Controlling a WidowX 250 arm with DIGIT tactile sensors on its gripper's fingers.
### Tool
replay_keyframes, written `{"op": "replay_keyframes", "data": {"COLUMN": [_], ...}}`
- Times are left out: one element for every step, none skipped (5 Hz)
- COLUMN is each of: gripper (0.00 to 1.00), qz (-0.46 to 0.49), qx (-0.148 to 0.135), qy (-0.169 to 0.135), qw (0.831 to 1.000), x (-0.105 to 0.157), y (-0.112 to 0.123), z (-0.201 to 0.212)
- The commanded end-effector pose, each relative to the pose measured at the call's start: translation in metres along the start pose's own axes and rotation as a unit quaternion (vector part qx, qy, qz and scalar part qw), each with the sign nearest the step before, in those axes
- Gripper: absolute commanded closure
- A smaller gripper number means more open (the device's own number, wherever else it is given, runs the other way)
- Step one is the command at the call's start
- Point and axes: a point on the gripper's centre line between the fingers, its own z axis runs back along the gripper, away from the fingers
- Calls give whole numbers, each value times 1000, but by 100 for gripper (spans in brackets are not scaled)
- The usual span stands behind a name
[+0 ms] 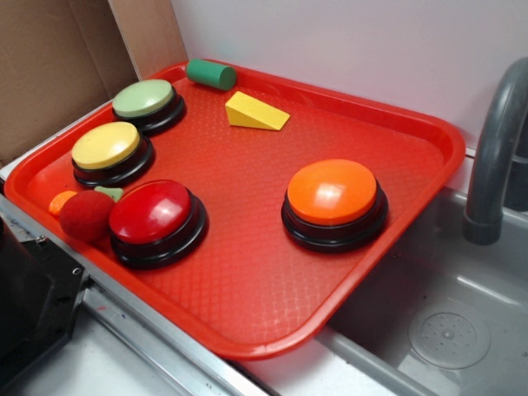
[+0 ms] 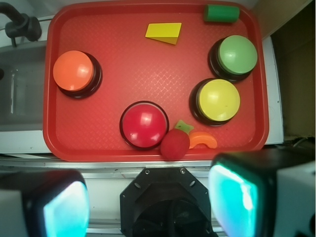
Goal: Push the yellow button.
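The yellow button [image 1: 107, 146] [image 2: 218, 99], a domed yellow cap on a black round base, sits on the red tray [image 1: 247, 280] [image 2: 138, 74] near its left edge in the exterior view. In the wrist view my gripper [image 2: 148, 200] hangs high above the near side of the tray, over the black robot base [image 2: 168, 202]. Its two fingers [image 2: 244, 192] stand far apart with nothing between them, so it is open. The yellow button lies ahead and to the right of it, well apart. The gripper is out of the exterior view.
Also on the tray are a pale green button [image 1: 144, 99], a red button [image 1: 153, 213], an orange button [image 1: 332, 194], a yellow wedge [image 1: 254, 113], a green cylinder [image 1: 211, 74], a red ball [image 1: 85, 216] and an orange piece [image 1: 60, 202]. A grey sink [image 1: 445, 322] with faucet [image 1: 495, 157] lies right.
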Motion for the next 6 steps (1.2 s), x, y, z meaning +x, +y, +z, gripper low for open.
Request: {"op": "replay_keyframes", "data": {"gripper": [0, 0, 0, 0, 0, 0], "qz": [0, 125, 218, 266, 199, 199], "qx": [0, -1, 18, 57, 47, 47], "qy": [0, 28, 37, 32, 37, 37], "qw": [1000, 992, 975, 962, 978, 978], "x": [0, 15, 34, 41, 39, 39], "y": [0, 43, 85, 109, 133, 133], "z": [0, -31, -58, -79, -104, -104]}}
